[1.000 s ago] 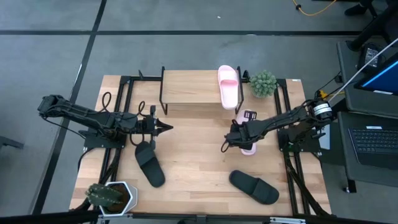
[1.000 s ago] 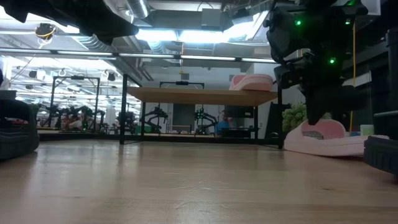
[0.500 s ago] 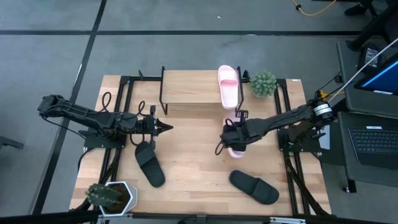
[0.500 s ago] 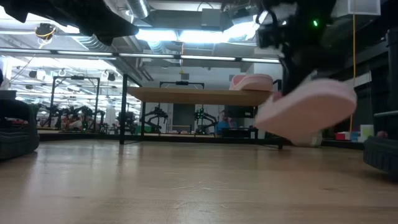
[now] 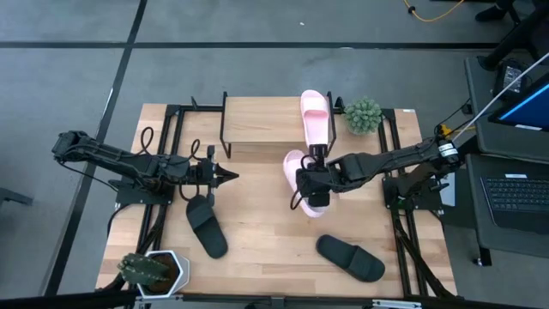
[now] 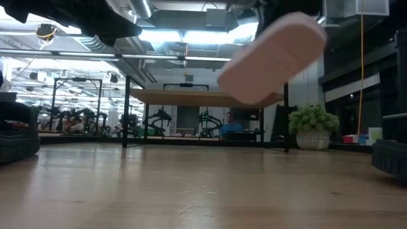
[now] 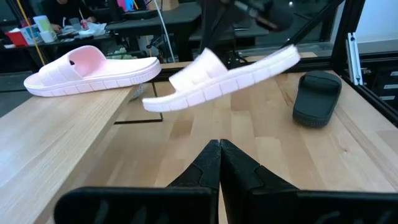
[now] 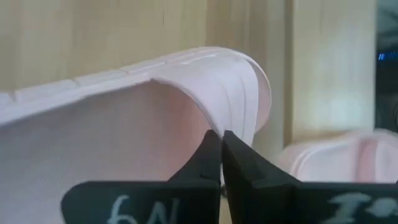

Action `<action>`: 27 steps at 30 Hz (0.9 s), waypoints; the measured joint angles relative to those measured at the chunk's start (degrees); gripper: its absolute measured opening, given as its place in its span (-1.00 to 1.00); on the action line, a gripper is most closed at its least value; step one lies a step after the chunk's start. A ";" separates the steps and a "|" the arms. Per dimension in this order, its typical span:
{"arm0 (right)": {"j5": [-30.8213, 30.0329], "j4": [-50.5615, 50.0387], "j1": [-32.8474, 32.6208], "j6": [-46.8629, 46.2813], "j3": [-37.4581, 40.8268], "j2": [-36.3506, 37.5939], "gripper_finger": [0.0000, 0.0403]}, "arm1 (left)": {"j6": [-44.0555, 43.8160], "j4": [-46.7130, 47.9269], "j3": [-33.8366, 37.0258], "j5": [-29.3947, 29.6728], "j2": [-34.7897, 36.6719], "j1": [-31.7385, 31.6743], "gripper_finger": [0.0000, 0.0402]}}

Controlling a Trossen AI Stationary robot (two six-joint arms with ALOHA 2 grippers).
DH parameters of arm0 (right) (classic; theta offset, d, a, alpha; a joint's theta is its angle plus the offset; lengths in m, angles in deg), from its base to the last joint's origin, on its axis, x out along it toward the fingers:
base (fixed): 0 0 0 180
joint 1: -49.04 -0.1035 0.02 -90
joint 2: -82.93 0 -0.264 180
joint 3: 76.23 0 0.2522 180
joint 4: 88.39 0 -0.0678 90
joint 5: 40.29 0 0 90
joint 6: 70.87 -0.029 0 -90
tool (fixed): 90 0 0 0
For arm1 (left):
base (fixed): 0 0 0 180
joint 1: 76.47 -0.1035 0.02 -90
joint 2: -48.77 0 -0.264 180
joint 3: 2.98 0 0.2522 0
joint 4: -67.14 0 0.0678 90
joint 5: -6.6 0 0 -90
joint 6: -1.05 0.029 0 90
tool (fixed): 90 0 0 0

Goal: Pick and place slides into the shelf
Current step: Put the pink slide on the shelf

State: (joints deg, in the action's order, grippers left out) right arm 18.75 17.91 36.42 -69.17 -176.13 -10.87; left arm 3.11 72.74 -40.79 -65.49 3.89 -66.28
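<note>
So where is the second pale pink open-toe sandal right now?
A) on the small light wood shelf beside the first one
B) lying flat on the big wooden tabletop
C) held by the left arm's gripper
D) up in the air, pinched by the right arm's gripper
D: the pale pink sandal hangs tilted above the tabletop, its strap pinched in the right gripper.

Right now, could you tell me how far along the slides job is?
Done: one pale pink slide lies on the light wood shelf. In hand: the right gripper, jaws shut, holds the second pink slide in the air. Left: two matte black slides on the table. The left gripper waits shut.
</note>
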 joint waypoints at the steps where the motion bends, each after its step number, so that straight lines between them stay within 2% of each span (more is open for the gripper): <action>1: 0.00 0.61 0.00 0.65 -0.73 0.00 -0.98 | 0.00 0.00 0.00 0.00 0.00 0.02 -1.00; 5: -0.30 3.83 0.02 5.91 -3.15 0.00 -0.98 | -0.01 0.00 0.00 0.00 0.00 0.01 -1.00; 11: -5.33 7.54 2.08 12.23 -6.11 0.00 -0.98 | -0.07 0.00 0.00 0.02 0.00 0.02 -1.00; 20: -5.44 10.15 9.57 18.00 -10.08 0.00 -0.98 | -0.75 -0.04 0.00 0.00 0.00 0.00 -1.00; 27: -5.43 17.25 15.51 24.17 -10.17 -0.65 -0.98 | -1.57 -0.04 0.00 0.00 0.00 0.00 -1.00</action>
State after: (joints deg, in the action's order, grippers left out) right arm 13.32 35.15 51.93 -45.00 -186.30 -11.52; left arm 1.54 72.70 -40.79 -65.49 3.89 -66.28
